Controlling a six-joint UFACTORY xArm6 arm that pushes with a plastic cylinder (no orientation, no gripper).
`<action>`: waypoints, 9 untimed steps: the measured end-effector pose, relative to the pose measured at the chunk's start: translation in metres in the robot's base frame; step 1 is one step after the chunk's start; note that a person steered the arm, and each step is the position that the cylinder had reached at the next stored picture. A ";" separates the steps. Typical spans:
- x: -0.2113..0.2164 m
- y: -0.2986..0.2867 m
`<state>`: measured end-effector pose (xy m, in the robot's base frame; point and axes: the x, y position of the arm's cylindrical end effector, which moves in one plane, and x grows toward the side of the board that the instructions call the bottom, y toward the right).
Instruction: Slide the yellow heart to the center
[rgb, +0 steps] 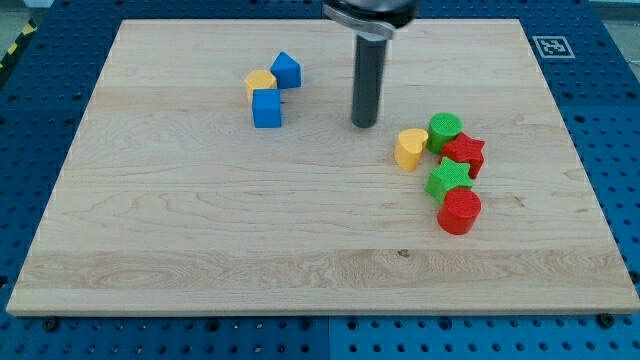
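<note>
The yellow heart (410, 148) lies right of the board's middle, touching a green round block (445, 130) on its right. My tip (365, 124) stands on the board up and to the left of the yellow heart, a short gap away, not touching it. The rod rises from there to the view's top edge.
A red star (466, 153), a green star (449, 179) and a red cylinder (460, 211) cluster right of and below the heart. At upper left sit a yellow block (260, 82), a blue cube (267, 108) and a blue pointed block (286, 69). The wooden board (200, 250) lies on a blue perforated table.
</note>
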<state>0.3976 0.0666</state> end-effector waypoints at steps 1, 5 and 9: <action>-0.002 0.045; 0.070 -0.029; 0.050 -0.074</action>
